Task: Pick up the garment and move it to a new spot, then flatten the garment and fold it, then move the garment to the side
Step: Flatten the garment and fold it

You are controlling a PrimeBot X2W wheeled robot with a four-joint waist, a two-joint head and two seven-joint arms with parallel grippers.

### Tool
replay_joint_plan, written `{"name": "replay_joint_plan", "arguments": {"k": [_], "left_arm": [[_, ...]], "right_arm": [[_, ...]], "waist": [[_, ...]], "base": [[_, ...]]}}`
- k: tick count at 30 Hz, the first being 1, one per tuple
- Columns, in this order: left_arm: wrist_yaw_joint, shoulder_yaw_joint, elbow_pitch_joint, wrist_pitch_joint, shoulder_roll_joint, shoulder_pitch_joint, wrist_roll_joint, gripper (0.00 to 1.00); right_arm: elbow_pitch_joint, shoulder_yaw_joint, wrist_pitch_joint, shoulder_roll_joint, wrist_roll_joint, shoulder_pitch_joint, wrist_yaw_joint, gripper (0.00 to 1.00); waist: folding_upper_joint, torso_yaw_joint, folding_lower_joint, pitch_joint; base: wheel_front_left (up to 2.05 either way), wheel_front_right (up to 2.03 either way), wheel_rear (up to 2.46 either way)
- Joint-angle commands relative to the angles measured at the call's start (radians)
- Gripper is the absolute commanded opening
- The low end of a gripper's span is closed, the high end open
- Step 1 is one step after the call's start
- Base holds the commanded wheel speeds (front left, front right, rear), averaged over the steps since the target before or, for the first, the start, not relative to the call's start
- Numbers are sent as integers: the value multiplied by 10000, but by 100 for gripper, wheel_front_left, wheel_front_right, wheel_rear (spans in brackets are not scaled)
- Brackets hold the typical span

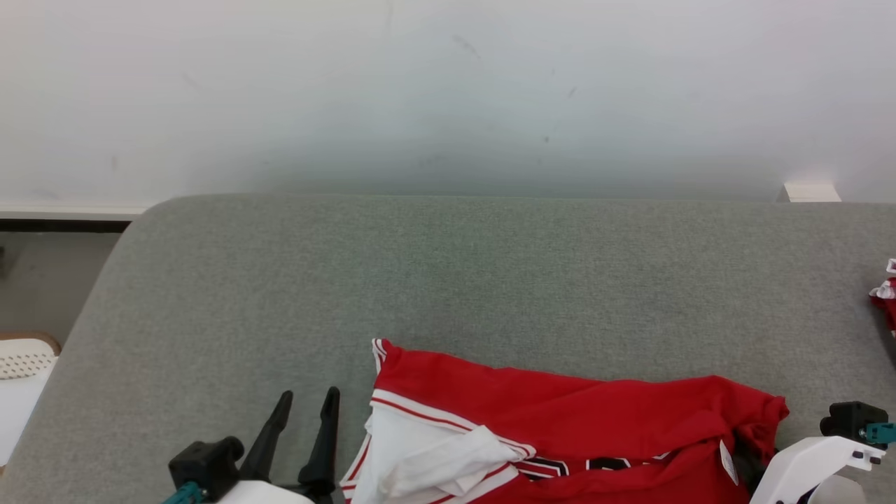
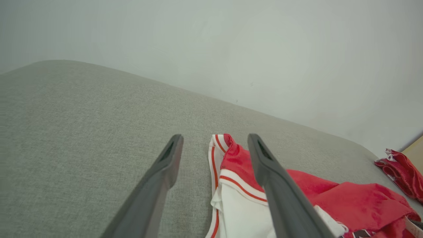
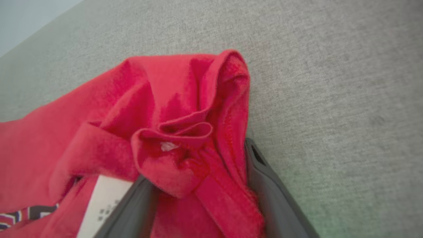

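A crumpled red garment [image 1: 574, 420] with a white panel, striped trim and dark lettering lies on the near part of a grey upholstered surface [image 1: 448, 280]. My left gripper [image 1: 308, 397] stands open just left of the garment's striped edge, holding nothing. In the left wrist view that striped corner [image 2: 228, 155] shows between the fingers [image 2: 165, 172], farther off. My right gripper [image 3: 198, 158] is open at the garment's right end, with a bunched red fold [image 3: 185, 138] lying between its fingers and a white label [image 3: 102, 198] just outside them. My right forearm [image 1: 812, 455] shows at the lower right.
A second red and white cloth [image 1: 885, 294] lies at the surface's far right edge. A white perforated object [image 1: 21, 364] sits off the left side, over the floor. A pale wall [image 1: 448, 91] runs behind. The grey surface stretches bare beyond the garment.
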Motion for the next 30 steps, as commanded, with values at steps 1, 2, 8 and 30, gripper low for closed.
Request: {"name": "replay_joint_plan", "arguments": {"k": [1,2,8,30], "left_arm": [[-61,52,35,5,-17,-89,204,100],[-85,77,71,5,-54,-90,209,100],[-203,203,251,5,-165,-70,273,100],[-477,676,354,5,-607,153,742,100]], "right_arm": [[78,253,272,333,132,390,85,84],[-51,228,174,255,143,401,85,27],[-325,-235,-455,-172,-116,246,48,0],[-3828,-1181,223,293,614,773,37,0]], "waist": [[0,42,0,13],[0,62,0,19],[0,119,0,-8],[0,-146,0,-229]], "base": [[0,0,0],[0,0,0],[0,0,0],[0,0,0]]}}
